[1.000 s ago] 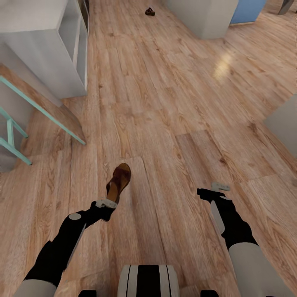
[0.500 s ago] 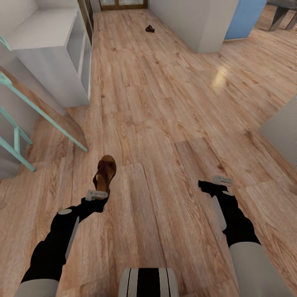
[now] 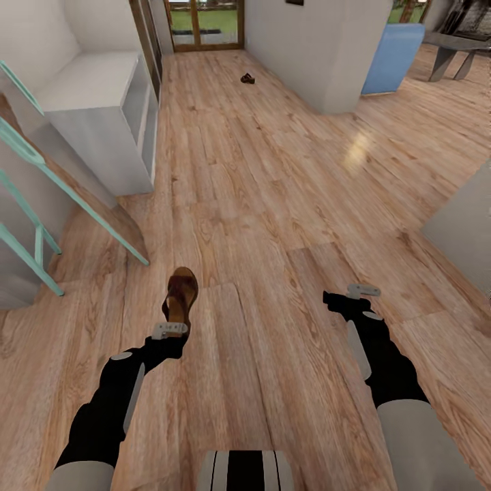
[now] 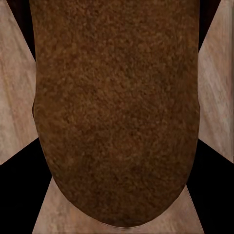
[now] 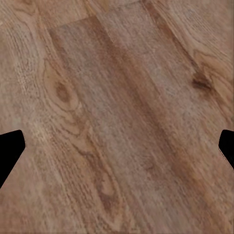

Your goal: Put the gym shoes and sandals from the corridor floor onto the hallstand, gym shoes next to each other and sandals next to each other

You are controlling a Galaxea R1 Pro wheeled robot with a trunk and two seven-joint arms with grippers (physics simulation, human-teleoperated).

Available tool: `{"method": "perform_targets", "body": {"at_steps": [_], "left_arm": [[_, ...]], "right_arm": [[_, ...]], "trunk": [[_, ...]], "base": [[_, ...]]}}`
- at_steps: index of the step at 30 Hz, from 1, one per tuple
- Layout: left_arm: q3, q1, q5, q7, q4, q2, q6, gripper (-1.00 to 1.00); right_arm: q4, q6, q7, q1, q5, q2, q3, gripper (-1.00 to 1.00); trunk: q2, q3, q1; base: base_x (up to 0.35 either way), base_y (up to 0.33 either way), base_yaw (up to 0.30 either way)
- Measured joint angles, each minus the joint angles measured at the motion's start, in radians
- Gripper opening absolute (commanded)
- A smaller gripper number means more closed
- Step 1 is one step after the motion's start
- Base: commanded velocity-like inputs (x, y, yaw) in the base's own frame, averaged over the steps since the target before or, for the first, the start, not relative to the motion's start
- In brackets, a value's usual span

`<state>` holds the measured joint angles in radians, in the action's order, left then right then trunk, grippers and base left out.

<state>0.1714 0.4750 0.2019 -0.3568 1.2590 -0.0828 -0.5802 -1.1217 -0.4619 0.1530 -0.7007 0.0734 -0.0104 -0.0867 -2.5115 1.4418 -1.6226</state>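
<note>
Sandal point(image 3: 181, 294) gripped at its heel by your left tool point(image 3: 170, 331), carried above the floor point(image 3: 273, 204). Light, flexible leather; hold the stiffer sole edge. Second sandal point(image 3: 247, 79) lies far beyond it. Right tool point(image 3: 360, 292) is spread, empty.

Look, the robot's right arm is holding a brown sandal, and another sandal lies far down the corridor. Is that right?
Not quite: it is the left gripper that holds the sandal, as the head view shows. The right gripper holds nothing. The other sandal does lie far down the corridor.

Brown sandal point(image 3: 181, 296), light brown wood-grain floor point(image 3: 273, 204).
</note>
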Motion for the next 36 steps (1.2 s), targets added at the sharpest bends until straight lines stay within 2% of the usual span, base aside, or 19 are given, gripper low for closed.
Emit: {"method": "perform_targets", "body": {"at_steps": [36], "left_arm": [[0.002, 0.000, -0.004, 0.000, -0.001, 0.000, -0.001, -1.00]], "right_arm": [[0.000, 0.001, 0.002, 0.000, 0.000, -0.001, 0.001, 1.00]], "trunk": [[0.008, -0.198, 0.016]], "base": [[0.000, 0.000, 0.000]]}}
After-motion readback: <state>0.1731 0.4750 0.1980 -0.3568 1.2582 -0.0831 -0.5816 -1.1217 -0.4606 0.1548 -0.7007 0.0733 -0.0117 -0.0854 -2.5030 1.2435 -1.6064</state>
